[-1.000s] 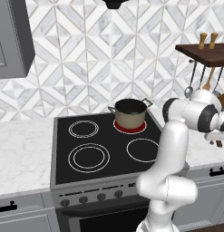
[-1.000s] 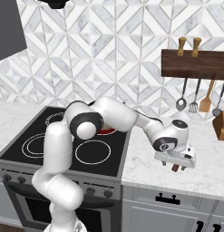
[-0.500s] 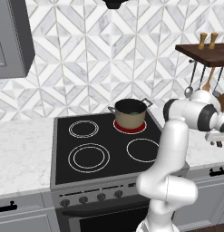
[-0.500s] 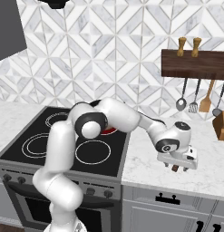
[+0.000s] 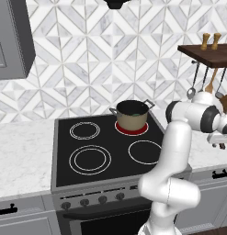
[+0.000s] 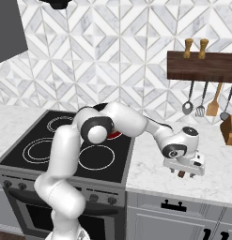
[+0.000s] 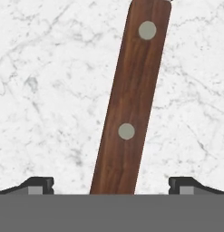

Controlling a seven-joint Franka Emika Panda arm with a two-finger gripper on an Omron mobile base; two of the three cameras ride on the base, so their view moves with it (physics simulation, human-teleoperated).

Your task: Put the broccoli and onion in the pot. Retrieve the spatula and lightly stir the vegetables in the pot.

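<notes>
The spatula's dark brown handle (image 7: 131, 99), with two pale rivets, lies on the white marble counter; its blade is out of frame. My gripper (image 7: 111, 186) hangs open just above the handle, one fingertip on each side and the handle between them untouched. From the base views the gripper (image 6: 184, 172) (image 5: 220, 143) is low over the counter, right of the stove. The tan pot (image 5: 131, 114) stands on the glowing red back-right burner. Its inside is dark, and the broccoli and onion cannot be made out.
The black cooktop (image 5: 105, 147) fills the middle, with marble counter (image 6: 150, 168) to its right. A wooden shelf (image 6: 202, 65) carries a hanging steel ladle (image 6: 187, 107), a wooden utensil (image 6: 212, 105) and other tools. A brown block (image 6: 228, 130) stands at the far right.
The gripper has sunk a little toward the counter over the spatula handle. The pot and stove have not moved.
</notes>
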